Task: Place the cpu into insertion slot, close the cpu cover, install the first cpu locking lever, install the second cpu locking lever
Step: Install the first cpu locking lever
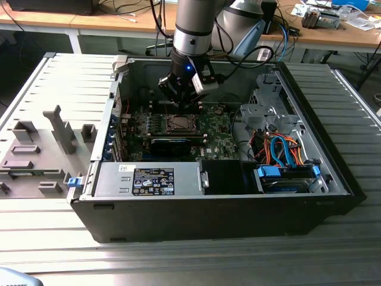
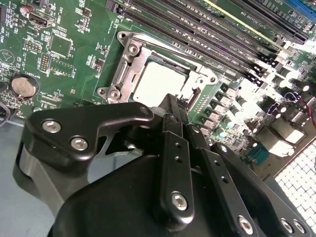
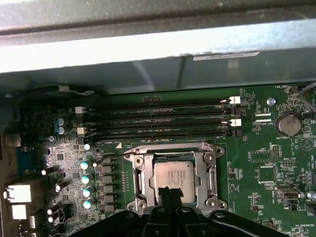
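Inside the open computer case [image 1: 333, 173], the cpu [image 3: 174, 181] sits in the insertion slot [image 3: 139, 180], cpu cover [image 3: 207, 159] down around it. The gripper [image 3: 170, 193] hovers over its edge, fingertips nearly together, holding nothing.

The arm holds still, wrist pointing downward. The gripper [image 3: 170, 193] has its black fingers [image 2: 170, 106] drawn together at the tips.

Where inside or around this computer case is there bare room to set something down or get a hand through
Free: the ribbed metal table beside the case and the strip in front. Inside, the power supply top is flat. Crowded: the gripper hangs over the cpu in the insertion slot; cables fill the exterior view's right.
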Controlling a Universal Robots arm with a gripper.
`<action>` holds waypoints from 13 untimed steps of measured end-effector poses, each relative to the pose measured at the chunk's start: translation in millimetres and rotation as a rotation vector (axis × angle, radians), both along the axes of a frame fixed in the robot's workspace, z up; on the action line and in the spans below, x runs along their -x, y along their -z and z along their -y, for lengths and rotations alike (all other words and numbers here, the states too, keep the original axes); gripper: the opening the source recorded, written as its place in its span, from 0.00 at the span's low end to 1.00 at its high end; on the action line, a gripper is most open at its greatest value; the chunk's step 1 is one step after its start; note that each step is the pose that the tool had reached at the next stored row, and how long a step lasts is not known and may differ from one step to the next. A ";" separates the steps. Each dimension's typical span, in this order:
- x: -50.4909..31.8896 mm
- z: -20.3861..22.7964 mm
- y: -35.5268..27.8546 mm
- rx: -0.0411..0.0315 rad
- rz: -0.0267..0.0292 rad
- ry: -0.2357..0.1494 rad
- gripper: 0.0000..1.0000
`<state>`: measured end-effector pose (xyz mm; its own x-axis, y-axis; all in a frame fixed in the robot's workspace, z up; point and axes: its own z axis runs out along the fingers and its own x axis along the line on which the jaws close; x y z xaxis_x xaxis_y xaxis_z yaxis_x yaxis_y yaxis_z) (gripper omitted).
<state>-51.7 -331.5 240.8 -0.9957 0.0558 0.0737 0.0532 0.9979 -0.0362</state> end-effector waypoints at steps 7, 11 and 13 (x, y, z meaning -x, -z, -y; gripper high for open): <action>-0.1 0.0 1.0 -0.0002 0.0625 0.000 0.11; -0.2 0.0 1.2 -0.0003 0.0797 0.000 0.11; -0.1 0.1 1.1 0.0000 0.0805 0.000 0.11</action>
